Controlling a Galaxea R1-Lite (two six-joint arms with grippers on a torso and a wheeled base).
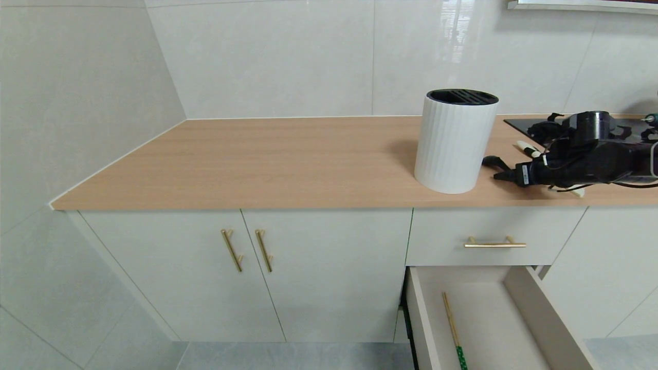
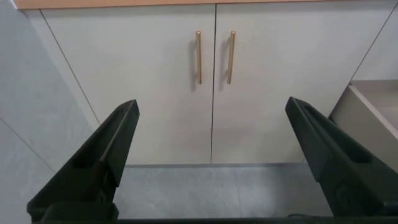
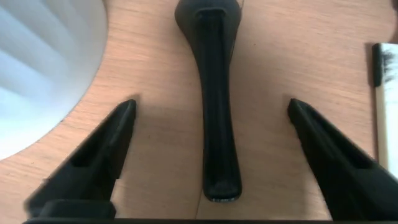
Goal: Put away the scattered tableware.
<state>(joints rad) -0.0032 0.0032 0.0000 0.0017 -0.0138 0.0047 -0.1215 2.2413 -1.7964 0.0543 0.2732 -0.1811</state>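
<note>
Where the wooden counter point(image 1: 257, 159) meets the reach of the right arm, a black utensil point(image 3: 214, 74) is seen lying flat, its broad end and slim handle in line with the wrist camera. It is framed by the right gripper point(image 3: 211, 107), whose jaws are spread wide, one finger on either side of the handle and neither touching it. Just beside the utensil, a white ribbed holder point(image 1: 455, 144) with a black slotted top is set upright on the counter. On the other side of the utensil, a white stick with a dark tip point(image 1: 528, 149) is laid on the wood, near the edge of a black cooktop point(image 1: 524, 123). Below the counter, under a closed drawer front, a drawer point(image 1: 534, 308) is pulled out, and a wooden chopstick with a green end point(image 1: 452, 324) is seen on its floor. Well apart from all this, the left gripper point(image 2: 211, 106) is held low before the cabinet doors point(image 2: 155, 93), its jaws wide apart with nothing between them; two gold handles point(image 2: 199, 57) are seen side by side on the doors.
</note>
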